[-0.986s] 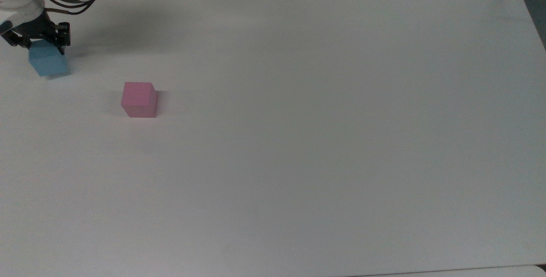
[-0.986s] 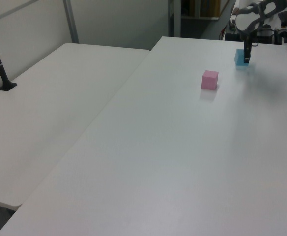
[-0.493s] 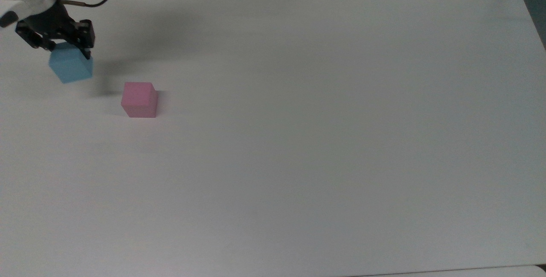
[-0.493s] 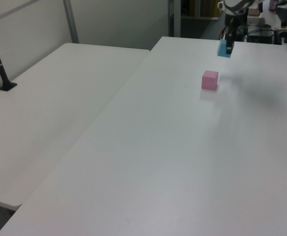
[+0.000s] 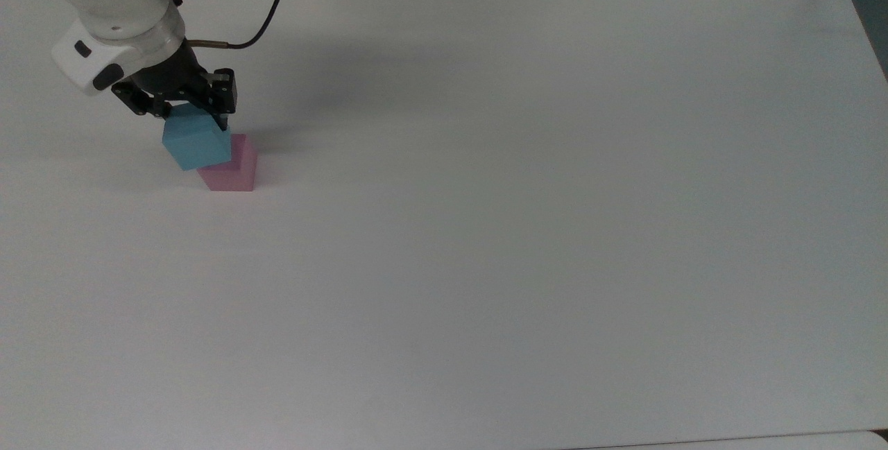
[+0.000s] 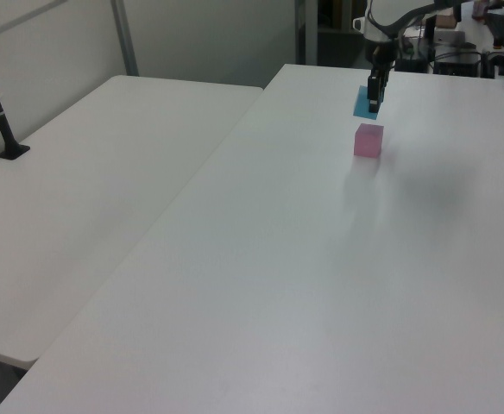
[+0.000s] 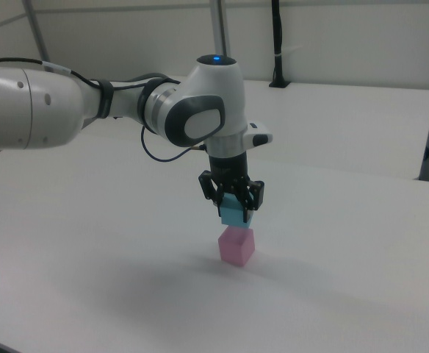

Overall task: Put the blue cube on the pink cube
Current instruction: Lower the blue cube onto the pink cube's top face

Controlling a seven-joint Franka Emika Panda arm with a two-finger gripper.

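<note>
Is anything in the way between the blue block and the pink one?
No. The blue cube, held in the gripper, hangs just above the pink cube with only air between.

The arm (image 7: 67, 103) reaches out level, wrist bent straight down — its hand (image 7: 233, 209) clamped, fingers pointing downward.

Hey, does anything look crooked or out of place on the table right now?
The blue cube, held in the gripper, hangs turned at an angle above the pink cube, so their edges don't line up. Otherwise nothing stands out.
</note>
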